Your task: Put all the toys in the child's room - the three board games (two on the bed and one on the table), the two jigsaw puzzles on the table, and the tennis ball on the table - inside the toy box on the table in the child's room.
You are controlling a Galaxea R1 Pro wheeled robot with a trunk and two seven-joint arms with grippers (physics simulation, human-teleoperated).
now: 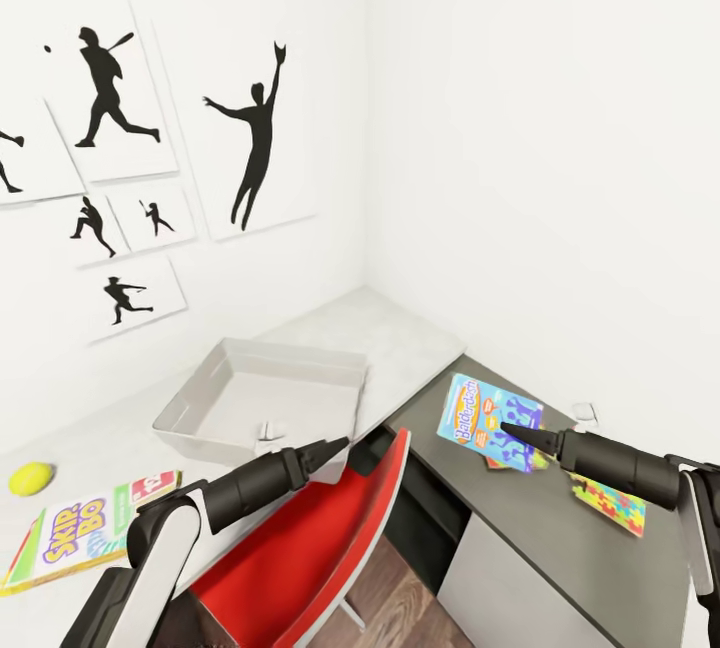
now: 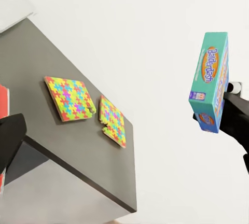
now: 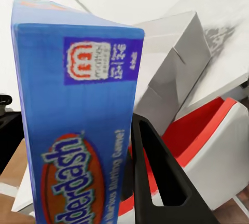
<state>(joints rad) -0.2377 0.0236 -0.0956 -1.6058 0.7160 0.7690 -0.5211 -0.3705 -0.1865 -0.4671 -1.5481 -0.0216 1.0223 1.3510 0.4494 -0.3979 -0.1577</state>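
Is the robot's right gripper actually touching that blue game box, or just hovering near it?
Touching. In the left wrist view the right gripper holds the blue game box up in the air; in the right wrist view a black finger lies against the box's face.

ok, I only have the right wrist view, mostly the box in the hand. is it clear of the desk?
Observer: Yes. The left wrist view shows the Balderdash box held in the air by the right hand, off the dark cabinet top.
Operator: Puzzles?
Observer: Both are flat on that cabinet top, side by side: one jigsaw puzzle and the second puzzle.
Operator: What else is out?
Observer: In the head view the tennis ball and the Skip-Bo box lie on the pale table, left of the toy box.
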